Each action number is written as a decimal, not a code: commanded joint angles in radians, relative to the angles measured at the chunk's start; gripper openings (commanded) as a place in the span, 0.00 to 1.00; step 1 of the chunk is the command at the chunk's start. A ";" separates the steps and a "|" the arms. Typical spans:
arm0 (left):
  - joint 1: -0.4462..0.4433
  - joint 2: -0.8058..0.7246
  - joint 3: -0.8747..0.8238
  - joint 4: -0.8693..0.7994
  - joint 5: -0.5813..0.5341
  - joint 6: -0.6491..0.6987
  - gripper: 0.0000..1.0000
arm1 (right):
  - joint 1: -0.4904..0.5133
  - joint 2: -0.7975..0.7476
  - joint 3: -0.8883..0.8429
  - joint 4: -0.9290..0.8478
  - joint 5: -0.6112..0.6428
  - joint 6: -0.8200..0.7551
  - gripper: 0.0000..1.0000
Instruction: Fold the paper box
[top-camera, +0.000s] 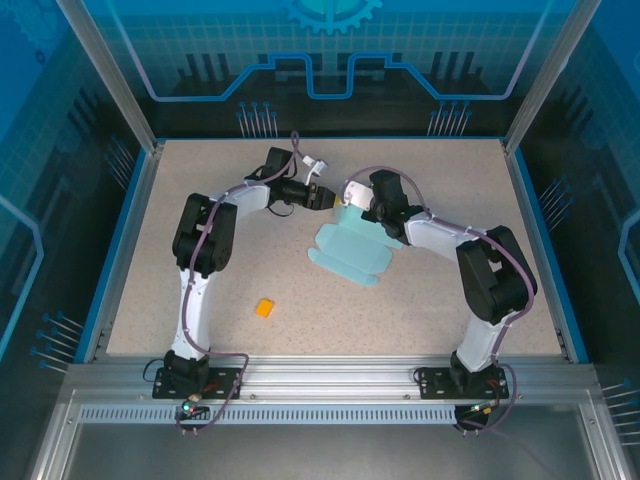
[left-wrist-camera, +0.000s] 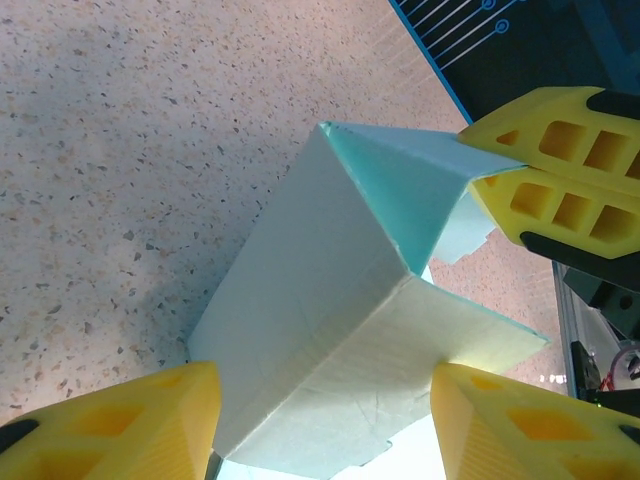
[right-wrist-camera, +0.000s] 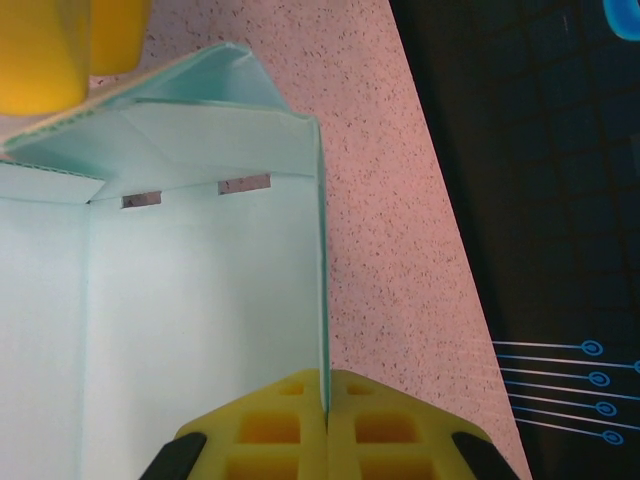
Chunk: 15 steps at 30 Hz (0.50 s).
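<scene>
The paper box (top-camera: 350, 250) is pale light-blue card, partly folded, lying mid-table with one end raised between the two arms. My left gripper (top-camera: 328, 198) stands open at that raised end. In the left wrist view a folded corner of the paper box (left-wrist-camera: 330, 300) lies between the spread yellow fingers of the left gripper (left-wrist-camera: 320, 400), and the right finger touches a flap edge. My right gripper (right-wrist-camera: 327, 385) is shut on the thin upright side wall of the paper box (right-wrist-camera: 200, 300). Two slots show in the box's end wall.
A tiny orange block (top-camera: 264, 308) lies on the speckled table (top-camera: 200, 180), in front of the left arm. Blue walls and metal posts ring the table. The table's far edge runs beyond the right gripper.
</scene>
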 joint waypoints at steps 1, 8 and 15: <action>-0.017 -0.014 0.000 0.015 0.024 0.035 0.59 | -0.004 -0.030 0.026 -0.012 -0.044 0.007 0.00; -0.030 -0.042 -0.058 0.107 0.029 0.031 0.58 | -0.004 -0.030 0.025 -0.041 -0.068 -0.013 0.00; -0.033 -0.093 -0.139 0.158 -0.014 0.040 0.58 | -0.004 -0.051 0.014 -0.058 -0.102 -0.008 0.00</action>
